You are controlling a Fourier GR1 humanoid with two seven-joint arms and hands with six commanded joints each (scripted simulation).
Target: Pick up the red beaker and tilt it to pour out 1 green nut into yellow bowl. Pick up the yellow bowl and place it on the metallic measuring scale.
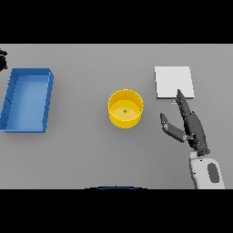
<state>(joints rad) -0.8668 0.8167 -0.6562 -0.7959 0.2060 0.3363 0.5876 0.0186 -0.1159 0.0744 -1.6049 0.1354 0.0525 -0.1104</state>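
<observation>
The right hand (191, 125) is hovering with fingers spread wide between the yellow bowl (125, 108), which is holding one green nut (125, 110), and the metallic scale (174, 82).

A: Which colours are seen on the table (91, 150)?
B: Grey is shown for the table itself. The bowl (125, 108) is coloured yellow, the nut (125, 110) in it green.
A: And beside them?
B: A blue tray (27, 99), a white scale (173, 82), a dark hand (189, 125).
</observation>
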